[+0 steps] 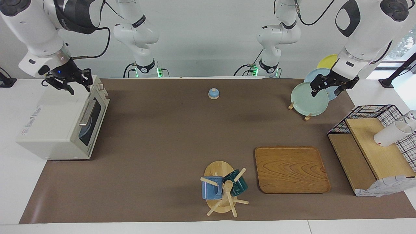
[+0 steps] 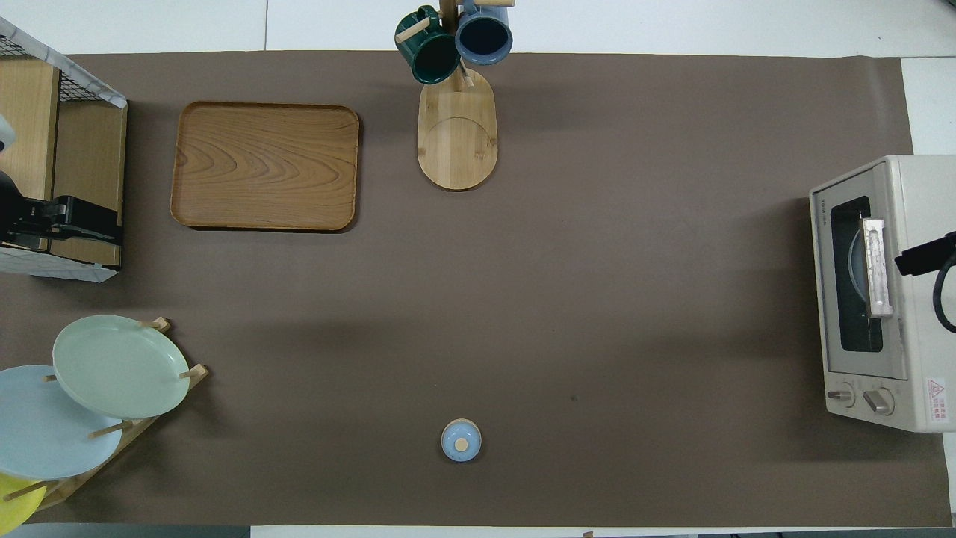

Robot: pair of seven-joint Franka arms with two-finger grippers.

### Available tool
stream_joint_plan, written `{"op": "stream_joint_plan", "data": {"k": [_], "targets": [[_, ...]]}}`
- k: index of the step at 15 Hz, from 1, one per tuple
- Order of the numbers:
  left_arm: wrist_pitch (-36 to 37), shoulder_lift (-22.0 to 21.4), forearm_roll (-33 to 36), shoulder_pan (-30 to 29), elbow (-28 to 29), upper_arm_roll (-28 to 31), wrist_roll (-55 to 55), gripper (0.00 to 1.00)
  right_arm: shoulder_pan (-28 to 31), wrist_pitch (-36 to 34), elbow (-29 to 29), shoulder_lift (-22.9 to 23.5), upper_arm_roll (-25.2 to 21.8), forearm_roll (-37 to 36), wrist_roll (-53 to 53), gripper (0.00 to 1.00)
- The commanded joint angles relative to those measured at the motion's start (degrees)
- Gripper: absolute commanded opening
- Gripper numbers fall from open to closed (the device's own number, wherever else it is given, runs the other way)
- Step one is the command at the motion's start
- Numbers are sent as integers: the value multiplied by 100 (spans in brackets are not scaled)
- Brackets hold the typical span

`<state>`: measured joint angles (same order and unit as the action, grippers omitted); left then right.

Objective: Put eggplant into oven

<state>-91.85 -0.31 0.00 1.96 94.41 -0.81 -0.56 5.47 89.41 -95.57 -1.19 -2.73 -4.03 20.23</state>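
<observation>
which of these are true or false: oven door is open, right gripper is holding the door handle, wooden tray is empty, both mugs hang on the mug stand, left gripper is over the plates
1. The oven door is open. False: the oven has its door shut.
2. The right gripper grips the door handle. False: the right gripper is open, up over the oven's top, apart from the handle.
3. The wooden tray is empty. True.
4. Both mugs hang on the mug stand. True: the blue mug and the green mug.
5. The left gripper is over the plates. False: it is off to the side of them, open and holding nothing.
</observation>
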Motion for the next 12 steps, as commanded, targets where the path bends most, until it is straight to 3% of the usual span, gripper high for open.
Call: {"op": "stream_joint_plan", "data": {"k": [1, 3, 5, 12], "targets": [[79, -31, 140, 15, -2, 10, 65, 100, -11, -125, 83, 41, 80, 245, -614, 100], [79, -31, 140, 15, -2, 10, 65, 100, -133, -143, -101, -143, 168, 245, -923, 100], [79, -31, 140, 15, -2, 10, 56, 100, -466, -152, -190, -215, -68, 227, -1020, 100], [79, -31, 140, 15, -2, 2, 65, 100, -643, -267, 117, 49, -315, 201, -1292, 100]]}}
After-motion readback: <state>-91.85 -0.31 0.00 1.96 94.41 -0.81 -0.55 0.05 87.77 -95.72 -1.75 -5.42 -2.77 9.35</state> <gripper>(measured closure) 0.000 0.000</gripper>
